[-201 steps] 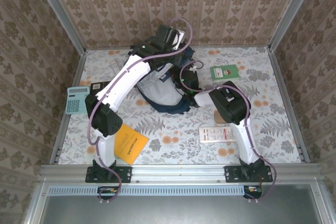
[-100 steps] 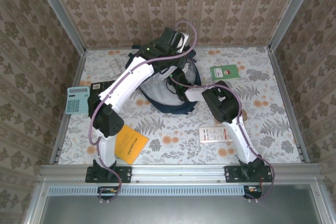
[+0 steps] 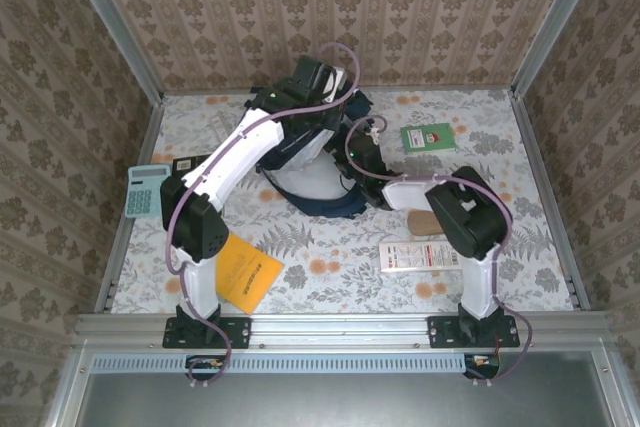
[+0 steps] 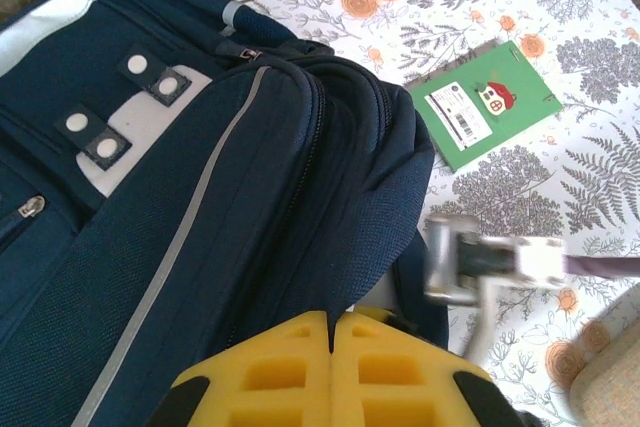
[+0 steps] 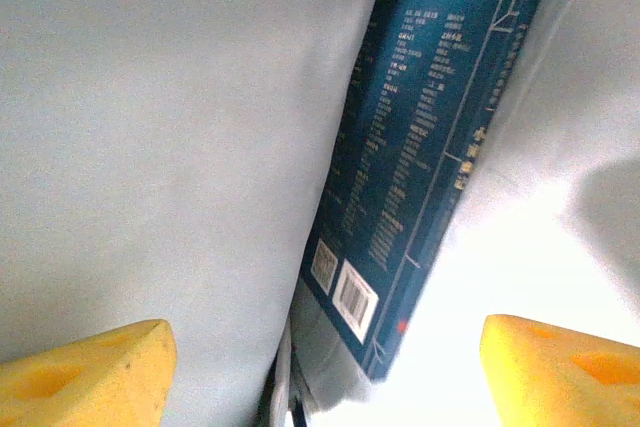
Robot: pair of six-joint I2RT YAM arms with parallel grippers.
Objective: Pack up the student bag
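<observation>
Top: student bag [image 3: 310, 182] mid-table toward 12, right gripper [image 3: 355, 152] at its mouth from the 3 o'clock side; right elbow [image 3: 470, 215] has swung out toward 3 since half a second ago. Left wrist: left gripper [image 4: 330, 332] pads together, apparently nipping the bag's rim (fabric between them unconfirmed). Right wrist: fingers apart, empty; blue book [image 5: 420, 167] ahead, long axis 1-to-7.

Standing by the table, I see two matching arms. The left arm [image 3: 232, 155] and right arm [image 3: 480, 282] have glossy white links between chunky black joints. Each trails a thin purple cable [image 3: 168, 237] and sits on a black base plate [image 3: 205, 331]. The left gripper [image 4: 330, 352] and right gripper [image 5: 320, 367] have yellow fingers [image 4: 270, 382], the left ones moulded with square recesses.
</observation>
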